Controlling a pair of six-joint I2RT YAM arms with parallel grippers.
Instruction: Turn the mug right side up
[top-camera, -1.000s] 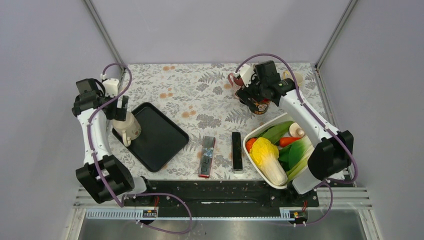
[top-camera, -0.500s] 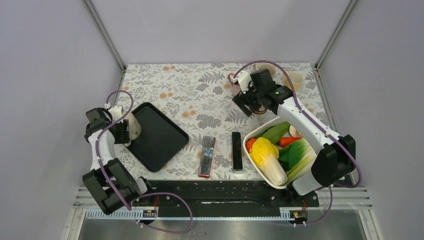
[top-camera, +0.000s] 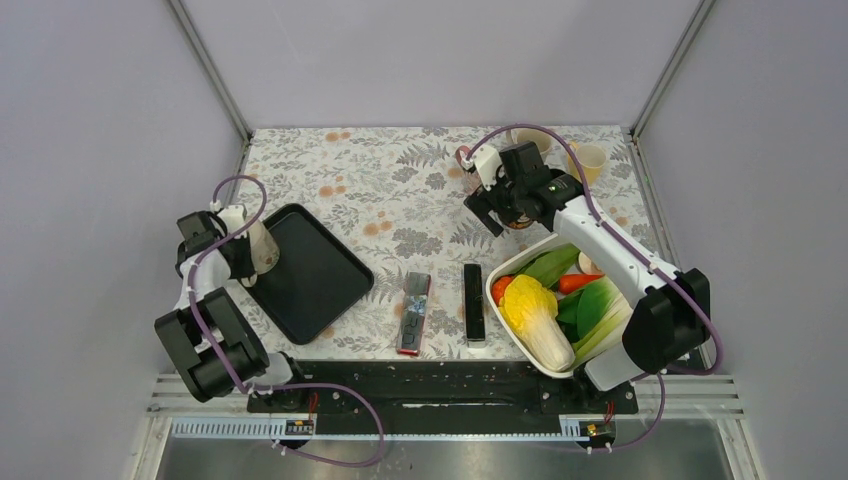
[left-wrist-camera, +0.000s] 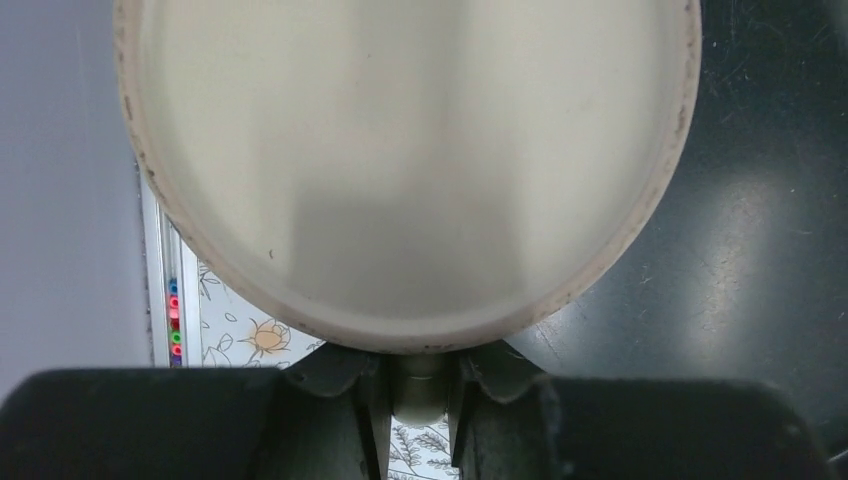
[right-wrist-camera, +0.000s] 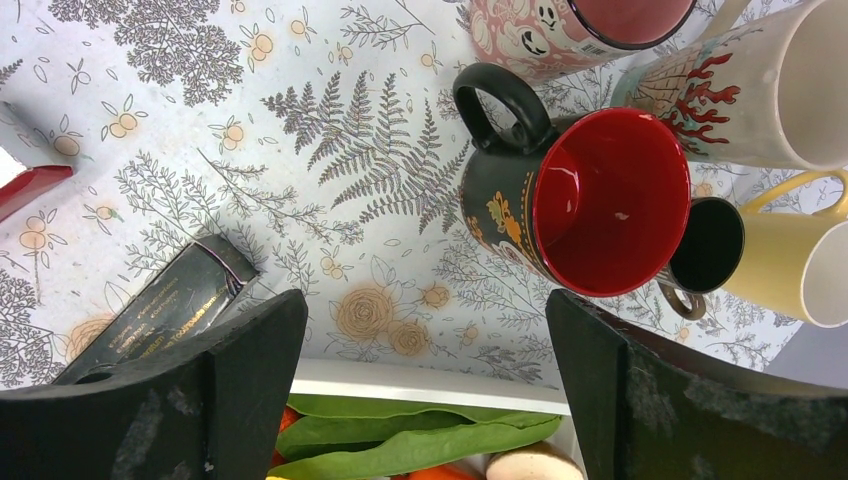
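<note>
- Mug (top-camera: 262, 250): cream, patterned and glossy. It sits over the left edge of the black tray (top-camera: 320, 270), near the tray's far-left corner.
- In my left wrist view 1 round end of the mug (left-wrist-camera: 400, 170) fills most of the picture. It has a thin, slightly scuffed rim, and I cannot tell whether this is the mouth or the base.
- Patterned cloth shows under the mug's left side and the tray (left-wrist-camera: 760, 250) under its right. I cannot tell whether the mug rests on the tray or hangs above it.
- My left gripper (left-wrist-camera: 418, 400) is drawn narrow, pinching a cream part of the mug between its 2 fingers. From above, this gripper (top-camera: 240, 256) lies just left of the tray.
- My right gripper (right-wrist-camera: 430, 370) is spread wide and holds nothing. It hangs well to the right of the tray, at the far side of the table (top-camera: 505, 205).
- Below it stands a black mug (right-wrist-camera: 590, 200) with a glossy red inside and its mouth toward my camera.
- Close around it are a pink mug (right-wrist-camera: 540, 30), a white mug with red marks (right-wrist-camera: 760, 90) and a yellow mug (right-wrist-camera: 800, 270).
- White basket (top-camera: 512, 258): well right of the tray, packed with vegetables.
- It holds a pale cabbage (top-camera: 535, 315), a long green vegetable (top-camera: 550, 265), a tomato (top-camera: 500, 290) and leafy greens (top-camera: 600, 305).
</note>
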